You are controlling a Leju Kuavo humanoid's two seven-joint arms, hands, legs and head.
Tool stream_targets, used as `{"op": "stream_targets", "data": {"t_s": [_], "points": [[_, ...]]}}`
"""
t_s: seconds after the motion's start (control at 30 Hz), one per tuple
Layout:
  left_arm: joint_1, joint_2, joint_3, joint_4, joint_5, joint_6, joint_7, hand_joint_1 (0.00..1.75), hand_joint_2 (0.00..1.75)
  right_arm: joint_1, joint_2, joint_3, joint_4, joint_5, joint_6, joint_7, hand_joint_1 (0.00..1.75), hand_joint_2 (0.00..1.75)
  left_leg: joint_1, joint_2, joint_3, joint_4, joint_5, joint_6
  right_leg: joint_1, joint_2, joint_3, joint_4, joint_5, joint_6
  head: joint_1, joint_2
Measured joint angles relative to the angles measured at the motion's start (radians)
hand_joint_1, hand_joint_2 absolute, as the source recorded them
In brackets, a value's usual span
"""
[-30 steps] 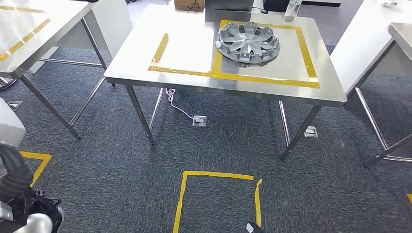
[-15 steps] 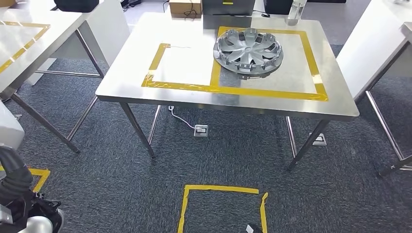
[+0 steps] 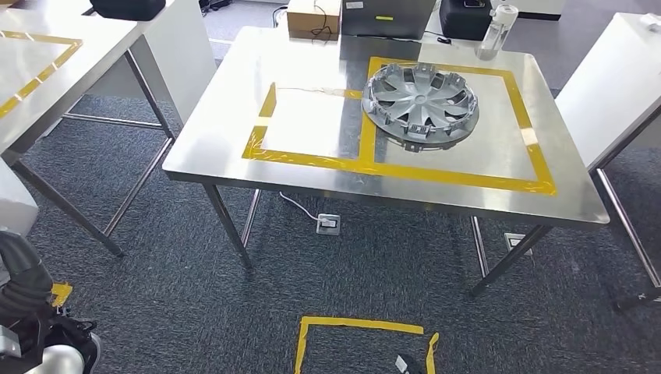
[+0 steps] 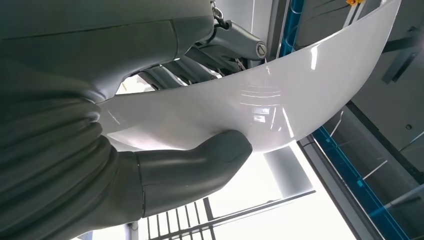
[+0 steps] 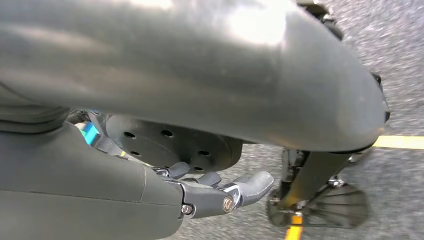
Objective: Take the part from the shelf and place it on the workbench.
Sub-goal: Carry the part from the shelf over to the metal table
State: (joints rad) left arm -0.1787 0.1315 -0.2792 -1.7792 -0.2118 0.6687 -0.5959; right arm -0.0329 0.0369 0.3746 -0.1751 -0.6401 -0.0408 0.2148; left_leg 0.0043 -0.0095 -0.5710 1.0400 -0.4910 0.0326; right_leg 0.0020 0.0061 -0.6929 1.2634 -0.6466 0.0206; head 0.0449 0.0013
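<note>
On the steel workbench (image 3: pixel 257 167) ahead, inside the right-hand yellow-taped rectangle (image 3: pixel 538 140): one silver wheel cover (image 3: pixel 421 100), lying flat; at the far edge, a cardboard box (image 3: pixel 313 17), dark equipment cases and a clear bottle (image 3: pixel 493 29). In the left hand (image 4: pixel 150 165): one glossy white curved panel (image 4: pixel 250 110), taken to be the part for delivery, clamped between the thick grey thumb pressed on its near face and the darker fingers (image 4: pixel 200 65) behind it; the panel's far end runs out of the left wrist view. Step in hand, as judged: the carry, with the part already off the shelf and the robot facing the workbench from well apart, a stretch of dark carpet and a taped floor square (image 3: pixel 362 343) lying between. Next move calls for closing that gap, then raising the left arm (image 3: pixel 23 280) (now low at the robot's side, at the bottom left of the head view) and reaching over the table edge to set the panel down, likely in the smaller left-hand taped bay, which stands bare. Right hand (image 5: pixel 220 192): hanging beside the robot's body over the carpet, fingers loosely curled inward and holding nothing.
</note>
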Motion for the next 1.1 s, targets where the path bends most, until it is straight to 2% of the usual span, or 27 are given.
{"op": "stream_targets", "data": {"t_s": [0.1, 0.13, 0.17, 0.27, 0.3, 0.33, 0.4, 0.43, 0.47, 0.5, 0.57, 0.63, 0.67, 0.7, 0.73, 0.8, 0.87, 0.93, 0.97, 1.0, 1.03, 1.07, 1.1], "points": [[0.0, -0.001, 0.0, 0.0, 0.0, 0.0, 0.0, 1.75, 1.75, 0.003, 0.0, 0.0, 0.001, 0.001, 0.0, -0.004, 0.0, 0.0, -0.002, -0.003, 0.042, 0.003, -0.038, -0.009, 0.002, -0.002, 0.017, -0.168, 0.154, -0.01, 0.0, 0.0], [0.0, -0.002, 0.0, 0.001, 0.0, 0.0, 0.001, 1.75, 1.75, 0.005, 0.0, 0.0, 0.001, 0.001, 0.0, -0.004, 0.0, 0.0, -0.003, -0.005, 0.048, 0.003, -0.049, -0.014, 0.005, -0.002, 0.023, -0.201, 0.19, -0.016, -0.001, 0.0], [0.0, -0.002, 0.001, 0.001, 0.0, 0.0, 0.001, 1.75, 1.75, 0.005, 0.0, 0.0, 0.001, 0.002, 0.0, -0.004, 0.0, 0.0, -0.004, -0.007, 0.055, 0.007, -0.054, -0.021, 0.007, -0.002, 0.027, -0.216, 0.204, -0.022, 0.0, 0.0], [0.0, -0.002, 0.002, 0.0, -0.001, 0.0, 0.003, 1.75, 1.75, 0.003, 0.0, 0.0, 0.002, 0.003, 0.001, 0.005, 0.0, 0.0, -0.003, -0.006, 0.062, 0.038, -0.062, -0.038, 0.005, -0.001, 0.058, -0.224, 0.208, -0.044, 0.0, 0.0], [-0.001, -0.002, 0.003, 0.0, 0.0, 0.0, 0.003, 1.75, 1.75, 0.002, 0.0, 0.0, 0.002, 0.003, 0.002, 0.008, 0.0, 0.0, -0.002, -0.004, 0.049, 0.068, -0.071, -0.041, 0.004, -0.002, 0.069, -0.225, 0.205, -0.051, 0.0, 0.0], [-0.001, -0.001, 0.004, 0.001, 0.0, 0.0, 0.004, 1.75, 1.75, 0.001, 0.001, 0.0, 0.002, 0.003, 0.002, 0.007, 0.0, 0.0, -0.001, -0.003, 0.023, 0.114, -0.086, -0.044, 0.003, -0.001, 0.077, -0.226, 0.2, -0.055, -0.001, 0.0], [0.0, 0.0, 0.005, 0.003, 0.004, 0.0, 0.003, 1.75, 1.75, 0.0, 0.001, 0.0, 0.002, 0.003, 0.002, 0.005, 0.0, 0.0, 0.0, -0.001, -0.051, 0.22, -0.137, -0.051, 0.003, 0.004, 0.087, -0.226, 0.188, -0.059, -0.002, 0.0], [0.002, 0.001, 0.005, 0.004, 0.007, 0.0, 0.002, 1.75, 1.75, 0.001, 0.002, 0.0, 0.002, 0.003, 0.002, 0.005, 0.0, 0.0, 0.0, 0.0, -0.082, 0.253, -0.156, -0.054, 0.002, 0.008, 0.092, -0.226, 0.182, -0.059, -0.002, 0.0], [0.002, 0.001, 0.006, 0.006, 0.01, 0.0, 0.001, 1.75, 1.75, 0.002, 0.002, 0.0, 0.002, 0.002, 0.002, 0.005, 0.0, 0.0, 0.0, 0.001, -0.102, 0.261, -0.156, -0.056, 0.002, 0.014, 0.099, -0.226, 0.175, -0.059, -0.002, 0.0], [0.003, 0.002, 0.006, 0.008, 0.014, 0.001, -0.002, 1.75, 1.75, 0.002, 0.002, 0.0, 0.002, 0.002, 0.002, 0.006, 0.0, 0.0, 0.001, 0.001, -0.104, 0.235, -0.129, -0.056, 0.002, 0.022, 0.108, -0.226, 0.168, -0.057, -0.002, 0.0], [0.003, 0.002, 0.008, 0.01, 0.022, 0.002, -0.008, 1.75, 1.75, 0.002, 0.002, 0.0, 0.002, 0.001, 0.003, 0.007, 0.0, 0.0, 0.002, -0.015, -0.075, 0.121, -0.029, -0.055, 0.0, 0.038, 0.126, -0.226, 0.154, -0.053, -0.002, 0.0], [0.005, 0.005, 0.012, 0.012, 0.031, 0.007, -0.015, 1.75, 1.75, -0.001, 0.002, 0.0, 0.002, 0.001, 0.003, 0.002, 0.0, 0.0, 0.003, -0.04, -0.053, 0.03, 0.02, -0.049, -0.002, 0.057, 0.13, -0.224, 0.146, -0.044, -0.002, 0.0], [0.007, 0.007, 0.015, 0.012, 0.035, 0.01, -0.018, 1.75, 1.75, -0.001, 0.002, 0.0, 0.002, 0.001, 0.003, 0.0, 0.0, 0.0, 0.002, -0.047, -0.05, 0.017, 0.022, -0.045, -0.003, 0.066, 0.128, -0.224, 0.144, -0.038, -0.003, 0.0], [0.008, 0.008, 0.017, 0.013, 0.039, 0.013, -0.021, 1.75, 1.75, 0.0, 0.002, 0.0, 0.002, 0.001, 0.003, -0.003, 0.0, 0.0, 0.001, -0.043, -0.05, 0.013, 0.019, -0.039, -0.004, 0.076, 0.126, -0.224, 0.143, -0.031, -0.003, 0.0], [0.01, 0.008, 0.019, 0.012, 0.041, 0.015, -0.023, 1.75, 1.75, 0.001, 0.002, 0.0, 0.002, 0.002, 0.003, -0.002, 0.0, 0.0, 0.001, -0.036, -0.045, 0.012, 0.028, -0.032, -0.004, 0.08, 0.125, -0.225, 0.141, -0.025, -0.002, 0.0], [0.01, 0.008, 0.02, 0.009, 0.043, 0.018, -0.025, 1.75, 1.75, 0.003, 0.002, 0.0, 0.002, 0.004, 0.003, 0.006, 0.0, 0.0, 0.004, -0.018, -0.037, 0.003, 0.03, -0.022, -0.002, 0.054, 0.115, -0.201, 0.124, -0.014, 0.001, 0.0], [0.011, 0.009, 0.021, 0.006, 0.044, 0.02, -0.026, 1.75, 1.75, 0.0, 0.001, 0.0, 0.002, 0.008, 0.003, 0.018, 0.0, 0.0, 0.004, 0.002, -0.028, -0.003, 0.026, -0.012, 0.0, 0.016, 0.064, -0.103, 0.079, -0.006, 0.005, 0.0], [0.016, 0.01, 0.022, 0.005, 0.048, 0.021, -0.025, 1.75, 1.75, -0.001, 0.001, 0.0, 0.002, 0.009, 0.003, 0.011, 0.0, 0.0, 0.002, 0.023, -0.025, -0.003, 0.02, -0.005, -0.001, 0.006, -0.008, 0.018, 0.043, -0.003, 0.006, 0.0], [0.018, 0.01, 0.022, 0.004, 0.053, 0.02, -0.023, 1.75, 1.75, -0.001, 0.001, 0.0, 0.002, 0.01, 0.003, 0.002, 0.0, 0.0, 0.001, 0.033, -0.022, -0.003, 0.017, -0.004, -0.001, 0.005, -0.028, 0.043, 0.047, -0.002, 0.006, 0.0], [0.02, 0.011, 0.022, 0.004, 0.06, 0.018, -0.019, 1.75, 1.75, 0.0, 0.001, 0.0, 0.002, 0.01, 0.003, -0.005, 0.0, 0.0, 0.001, 0.042, -0.019, -0.003, 0.013, -0.005, -0.001, 0.002, -0.027, 0.029, 0.07, -0.003, 0.006, 0.0], [0.021, 0.011, 0.023, 0.003, 0.068, 0.016, -0.015, 1.75, 1.75, 0.0, 0.001, 0.0, 0.002, 0.011, 0.003, -0.009, 0.0, 0.0, 0.001, 0.05, -0.014, -0.003, 0.01, -0.006, -0.001, -0.004, -0.008, -0.02, 0.105, -0.004, 0.006, 0.0], [0.021, 0.012, 0.024, 0.003, 0.075, 0.013, -0.01, 1.75, 1.75, 0.001, 0.001, 0.0, 0.002, 0.012, 0.003, -0.004, 0.0, 0.0, 0.0, 0.058, -0.009, -0.003, 0.006, -0.008, 0.001, -0.019, 0.025, -0.092, 0.142, -0.008, 0.006, 0.0], [0.021, 0.013, 0.026, 0.003, 0.082, 0.01, -0.007, 1.75, 1.75, 0.001, 0.0, 0.0, 0.002, 0.014, 0.003, 0.005, 0.0, 0.0, -0.002, 0.066, -0.004, -0.003, 0.003, -0.012, 0.005, -0.038, 0.055, -0.157, 0.168, -0.012, 0.006, 0.0]]}}
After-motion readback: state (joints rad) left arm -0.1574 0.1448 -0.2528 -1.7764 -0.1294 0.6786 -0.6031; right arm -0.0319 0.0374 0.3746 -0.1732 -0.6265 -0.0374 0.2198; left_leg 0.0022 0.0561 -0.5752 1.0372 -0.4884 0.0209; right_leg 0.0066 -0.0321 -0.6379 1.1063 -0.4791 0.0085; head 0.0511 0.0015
